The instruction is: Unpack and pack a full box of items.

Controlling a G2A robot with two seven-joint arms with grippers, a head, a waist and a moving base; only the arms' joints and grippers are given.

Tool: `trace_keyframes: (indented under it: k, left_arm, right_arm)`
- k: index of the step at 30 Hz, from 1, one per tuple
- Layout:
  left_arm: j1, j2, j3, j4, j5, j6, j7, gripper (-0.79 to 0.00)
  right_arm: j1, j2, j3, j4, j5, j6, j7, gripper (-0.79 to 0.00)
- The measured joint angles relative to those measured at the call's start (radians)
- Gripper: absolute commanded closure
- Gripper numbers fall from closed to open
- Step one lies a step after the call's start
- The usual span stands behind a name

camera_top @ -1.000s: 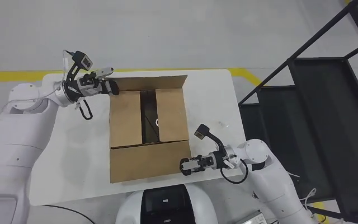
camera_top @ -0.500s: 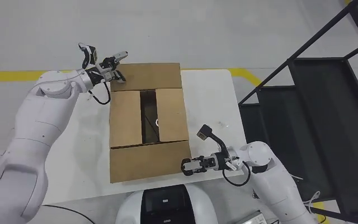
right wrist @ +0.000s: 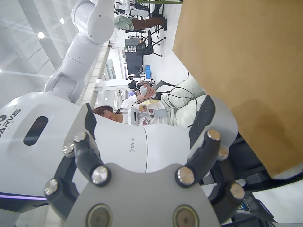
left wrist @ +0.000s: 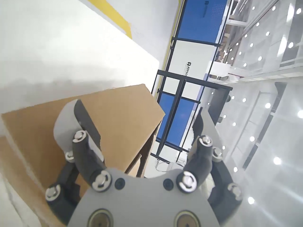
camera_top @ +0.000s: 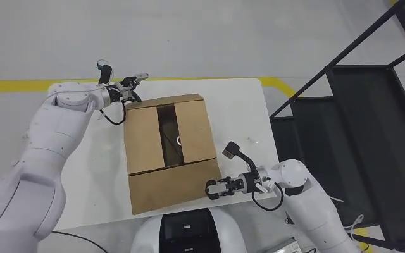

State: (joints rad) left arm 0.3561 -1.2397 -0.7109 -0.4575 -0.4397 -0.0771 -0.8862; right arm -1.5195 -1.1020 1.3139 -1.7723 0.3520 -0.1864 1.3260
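A brown cardboard box [camera_top: 145, 142] stands in the middle of the white table [camera_top: 240, 107]. Its two side flaps lie nearly flat with a dark gap [camera_top: 169, 136] between them, and what is inside is hidden. The near flap [camera_top: 174, 183] hangs outward toward the table's front edge. The far flap [camera_top: 166, 100] shows as a narrow strip. My left gripper [camera_top: 134, 85] is open at the box's far left corner; in its wrist view one finger [left wrist: 78, 116] lies against the far flap [left wrist: 118, 119]. My right gripper [camera_top: 212, 188] is open beside the near flap's right corner [right wrist: 236, 72].
A black metal stair frame [camera_top: 342, 126] stands just right of the table. A yellow floor line [camera_top: 278, 82] runs behind the table's far edge. Bare tabletop lies to the left and right of the box.
My left gripper swung from the box's left side to behind its far left corner. The far flap went from lying spread outward to a narrow strip, and the box turned slightly. The right arm kept still.
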Motion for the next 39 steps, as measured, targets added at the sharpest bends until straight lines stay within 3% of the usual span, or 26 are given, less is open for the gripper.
trace_keyframes:
  k: [4,8,14,20,25,33,39]
  left_arm:
    - [-0.020,0.002,-0.035,0.040,-0.036,-0.038,-0.019,-0.785]
    - [-0.035,0.023,-0.093,0.070,-0.087,-0.125,-0.055,-0.785]
    - [-0.016,0.086,-0.185,0.084,-0.125,-0.221,-0.160,-0.785]
    - [0.070,0.160,-0.265,0.013,-0.126,-0.256,-0.299,-0.785]
    - [0.178,0.228,-0.348,-0.113,-0.114,-0.260,-0.389,-0.785]
    - [0.408,0.327,-0.534,-0.426,-0.097,-0.184,-0.363,-0.785]
    - [0.569,0.367,-0.651,-0.656,-0.103,-0.111,-0.341,-0.785]
  right_arm:
    - [0.014,0.001,0.001,-0.007,0.008,0.008,-0.041,-0.785]
    - [0.044,0.001,0.006,-0.022,0.001,0.030,-0.125,-0.785]
    - [0.140,-0.007,-0.044,-0.031,-0.101,0.079,-0.255,-0.785]
    - [0.282,-0.030,-0.189,0.000,-0.271,0.141,-0.378,-0.785]
    - [0.395,-0.065,-0.348,0.088,-0.354,0.197,-0.456,-0.785]
    - [0.514,-0.127,-0.518,0.246,-0.323,0.205,-0.546,-0.785]
    - [0.554,-0.157,-0.580,0.284,-0.268,0.190,-0.531,-0.785]
